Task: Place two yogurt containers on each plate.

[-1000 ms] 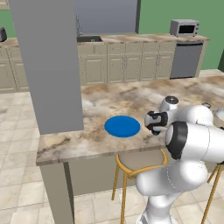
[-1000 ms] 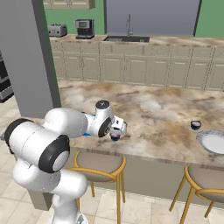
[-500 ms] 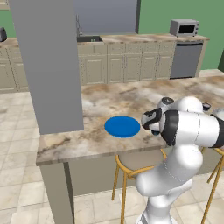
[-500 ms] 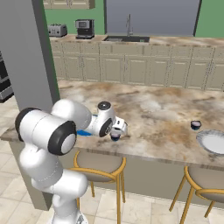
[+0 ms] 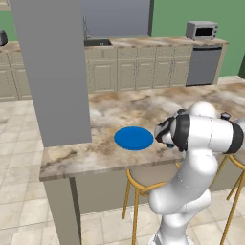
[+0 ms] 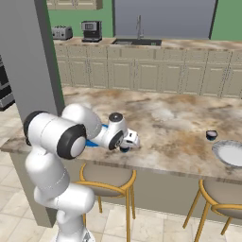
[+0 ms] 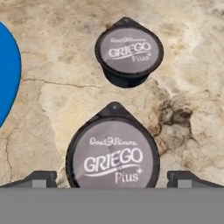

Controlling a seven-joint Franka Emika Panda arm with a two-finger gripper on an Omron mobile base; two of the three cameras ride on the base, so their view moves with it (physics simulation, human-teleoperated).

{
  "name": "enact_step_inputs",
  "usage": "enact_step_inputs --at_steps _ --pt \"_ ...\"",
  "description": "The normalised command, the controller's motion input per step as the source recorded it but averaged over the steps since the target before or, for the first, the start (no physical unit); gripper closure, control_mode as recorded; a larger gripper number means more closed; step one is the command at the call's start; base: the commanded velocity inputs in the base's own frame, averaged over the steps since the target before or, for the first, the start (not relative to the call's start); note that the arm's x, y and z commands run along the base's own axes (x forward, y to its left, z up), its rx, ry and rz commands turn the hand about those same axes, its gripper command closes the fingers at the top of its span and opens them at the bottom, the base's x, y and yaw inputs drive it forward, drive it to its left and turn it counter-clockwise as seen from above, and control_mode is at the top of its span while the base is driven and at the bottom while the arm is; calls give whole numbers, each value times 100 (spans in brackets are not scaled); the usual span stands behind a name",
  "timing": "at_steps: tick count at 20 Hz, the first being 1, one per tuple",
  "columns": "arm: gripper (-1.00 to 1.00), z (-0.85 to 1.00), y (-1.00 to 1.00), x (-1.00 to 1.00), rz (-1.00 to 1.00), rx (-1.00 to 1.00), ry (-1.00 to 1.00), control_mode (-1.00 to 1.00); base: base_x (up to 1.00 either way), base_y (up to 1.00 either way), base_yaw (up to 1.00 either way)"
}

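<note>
Two yogurt containers sit on the marble counter (image 7: 188, 65) under our hand camera: the near yogurt cup (image 7: 113, 153) lies between the two finger tips, and the far yogurt cup (image 7: 129, 51) stands just beyond it, apart from it with a strip of bare stone between. Our gripper (image 7: 112, 177) is spread wide, one tip on each side of the near cup, neither one touching it that we can see. Both cups stand upright, lids facing the camera; each lid has a small pointed tab aimed toward the top of the hand view, and the "GRIEGO Plus" lettering reads level across. At the left edge of the hand view we see the curved rim of the blue plate (image 7: 8, 74), near both cups but not touching them. From the left base camera the blue plate (image 5: 134, 138) lies flat near the counter's front edge, with the grey pillar (image 5: 52, 72) to its left and our arm just right of it. From the right base camera we see a third yogurt cup (image 6: 211, 135) well off to the right, just beside the grey-white plate (image 6: 229, 153), which sits at the counter's front edge above a stool (image 6: 222, 201). Open stone stretches behind and between the plates.
</note>
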Motion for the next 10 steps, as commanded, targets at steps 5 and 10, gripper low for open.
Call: enact_step_inputs --at_steps 5,10 --pt "-100 -20 -7 9 0 0 0 -100 0 0 0" --pt "-100 -17 -1 11 0 0 0 -100 0 0 0"
